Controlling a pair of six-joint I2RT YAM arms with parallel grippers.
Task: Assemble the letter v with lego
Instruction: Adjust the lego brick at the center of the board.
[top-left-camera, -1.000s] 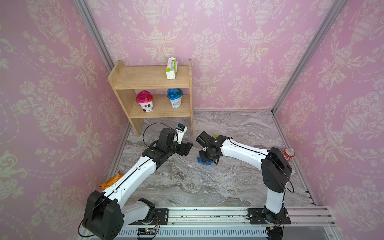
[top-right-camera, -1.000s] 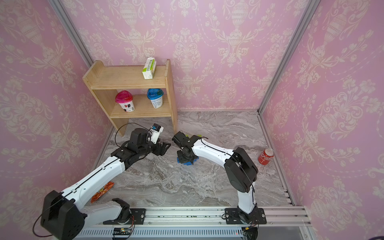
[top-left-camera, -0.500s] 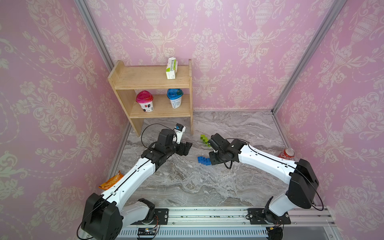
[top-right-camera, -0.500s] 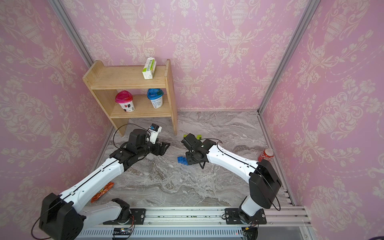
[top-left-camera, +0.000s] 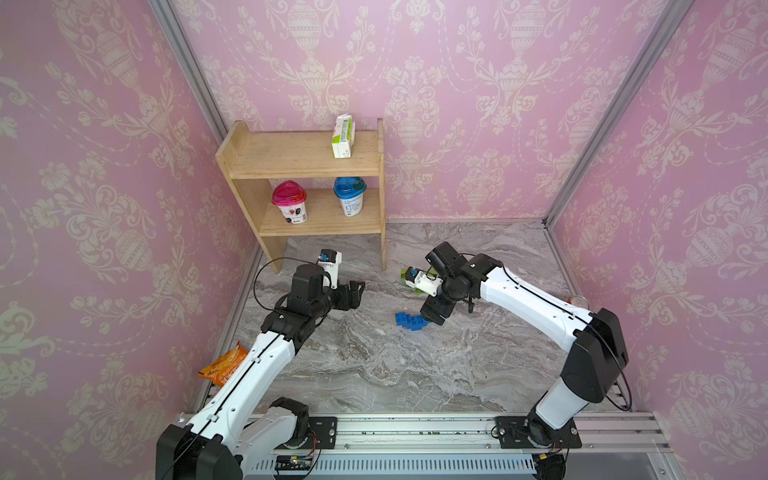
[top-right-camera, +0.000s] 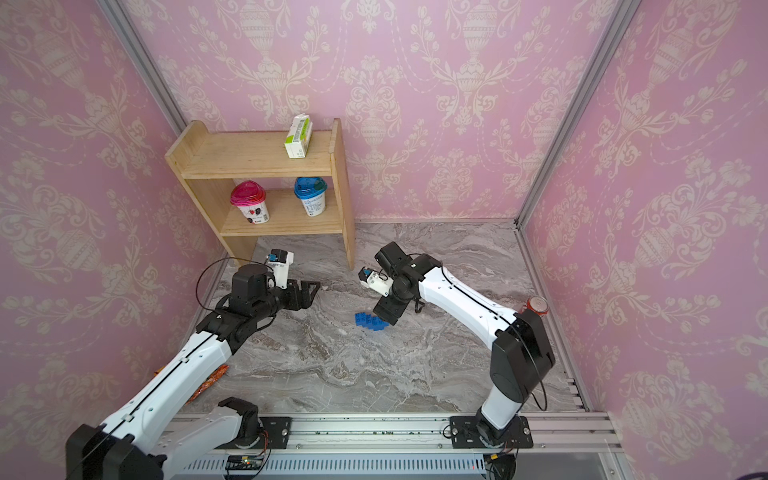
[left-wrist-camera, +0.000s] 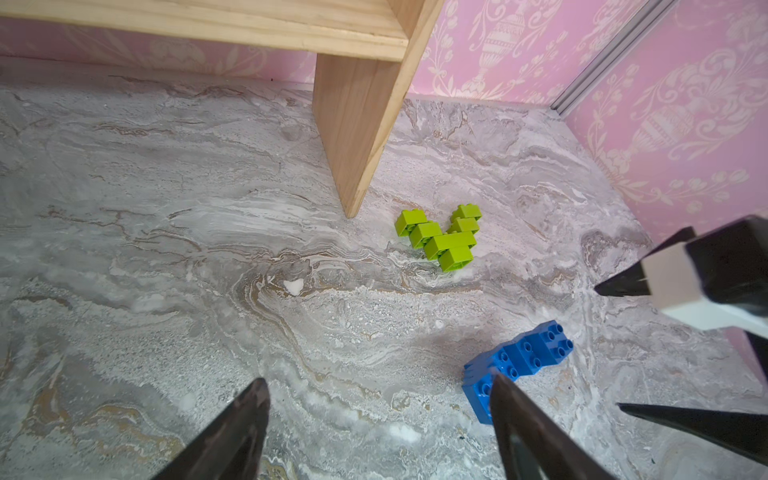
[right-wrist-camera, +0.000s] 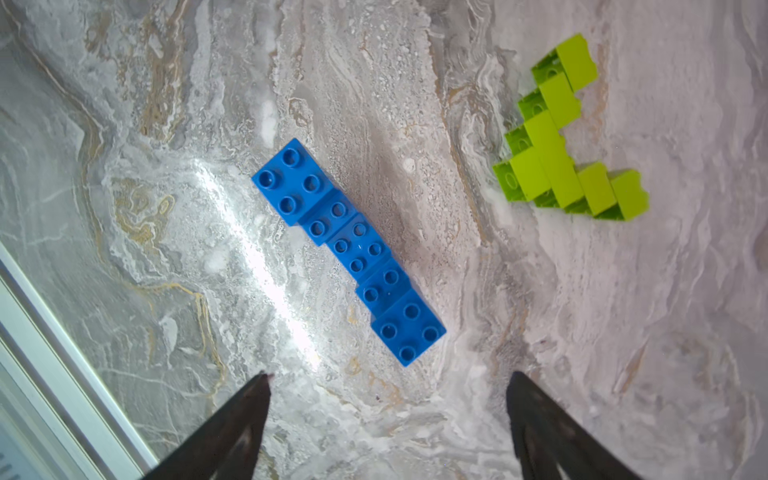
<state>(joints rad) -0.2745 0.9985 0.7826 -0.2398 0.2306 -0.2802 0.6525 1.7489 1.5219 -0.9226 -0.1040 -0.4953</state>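
Observation:
The blue lego (right-wrist-camera: 349, 249) is a stepped row of joined bricks lying studs-up on the marble floor, seen in both top views (top-left-camera: 409, 321) (top-right-camera: 369, 321) and in the left wrist view (left-wrist-camera: 519, 357). My right gripper (right-wrist-camera: 388, 376) hangs open just beside its right end (top-left-camera: 433, 320), holding nothing. A lime-green lego (left-wrist-camera: 440, 239) group forming a V lies farther back near the shelf leg (right-wrist-camera: 557, 153), mostly hidden by the right wrist in a top view (top-left-camera: 404, 272). My left gripper (left-wrist-camera: 378, 380) is open and empty, to the left of the blue row (top-left-camera: 356, 291) (top-right-camera: 311, 287).
A wooden shelf (top-left-camera: 307, 166) at the back left carries a carton (top-left-camera: 343, 137), a pink-lidded cup (top-left-camera: 289, 203) and a blue-lidded cup (top-left-camera: 350, 195). A soda can (top-right-camera: 537, 305) stands by the right wall. An orange snack bag (top-left-camera: 224, 368) lies at the left wall.
My right gripper has opened, let go of the blue row and drawn back to the right of it. The blue bricks stay on the floor. The left arm has moved a little to the left.

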